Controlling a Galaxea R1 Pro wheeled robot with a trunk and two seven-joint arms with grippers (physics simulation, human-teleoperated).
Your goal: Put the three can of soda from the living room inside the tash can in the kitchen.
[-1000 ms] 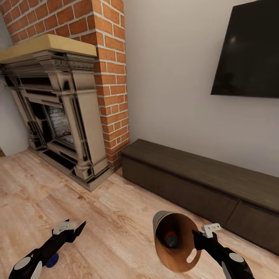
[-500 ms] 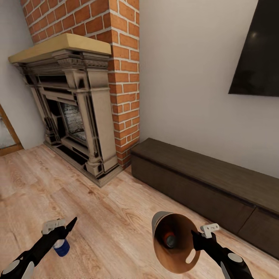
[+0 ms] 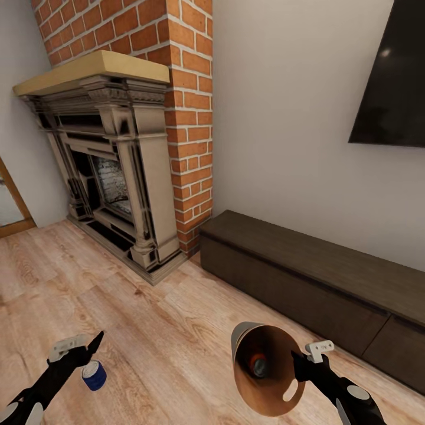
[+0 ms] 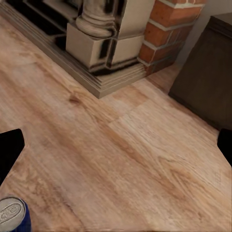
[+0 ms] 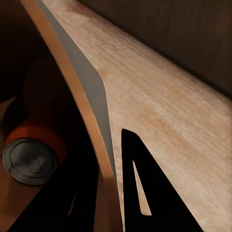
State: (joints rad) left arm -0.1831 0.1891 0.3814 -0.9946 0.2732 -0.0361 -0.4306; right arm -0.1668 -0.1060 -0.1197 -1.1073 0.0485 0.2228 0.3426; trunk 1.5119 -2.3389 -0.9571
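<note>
Coppery-lined trash can [image 3: 260,366], orange soda can [image 5: 30,157] inside, hangs clamped in right gripper [image 3: 304,359]; left gripper [image 3: 79,345] gapes above blue soda can [image 3: 93,375].

This is a home's living room, rendered in a simulator. An ornate carved fireplace [image 3: 112,177] with a pale wooden mantel shelf [image 3: 94,69] stands against a red brick chimney breast [image 3: 177,106], and a black flat television [image 3: 392,88] hangs on the plain light wall [image 3: 277,118] above a long, low dark-brown media cabinet [image 3: 313,283]. Warm wood planks cover the floor [image 3: 171,330], and at the far left edge of the head view a sliver of a wood-framed glass door [image 3: 9,203] shows beside the fireplace.
</note>
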